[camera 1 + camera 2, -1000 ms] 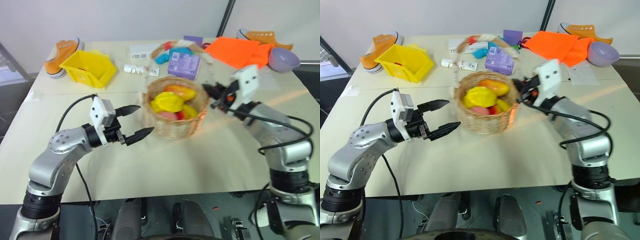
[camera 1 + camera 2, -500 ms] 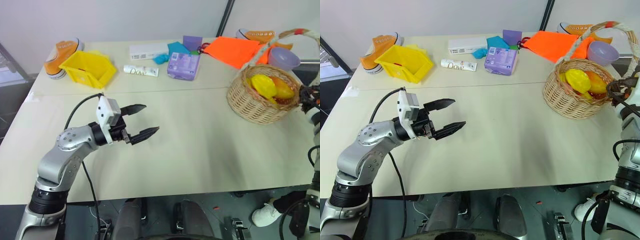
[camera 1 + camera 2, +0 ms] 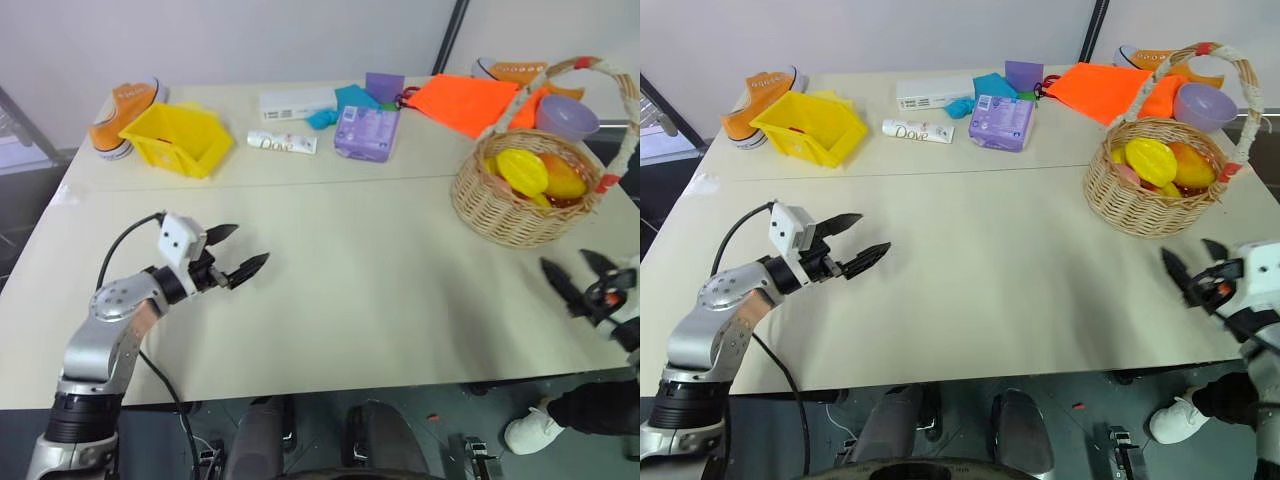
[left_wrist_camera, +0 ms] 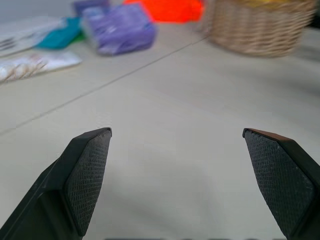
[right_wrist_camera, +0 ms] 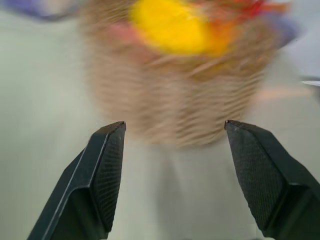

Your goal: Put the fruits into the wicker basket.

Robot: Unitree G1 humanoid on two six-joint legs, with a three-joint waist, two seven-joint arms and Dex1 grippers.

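Wicker basket [image 3: 1155,190] standing on the right of the desk [image 3: 990,280], fruits [image 3: 1152,160] heaped inside: yellow star-shaped one on top, mango beside it, no fruit loose on the desk. Right end effector [image 3: 1193,270] just near of the basket, spread wide and empty; left end effector [image 3: 855,255] well apart, likewise wide and empty. Best kept clear of the hoop handle [image 3: 1230,90], backing straight off so nothing tips.

Wicker basket [image 3: 1143,205] light tan, handle white with red wraps; fruits [image 3: 1152,161] yellow, orange, pink. Bin [image 3: 808,124] yellow. Cloth [image 3: 1108,88] orange. Desk [image 3: 980,260] cream.
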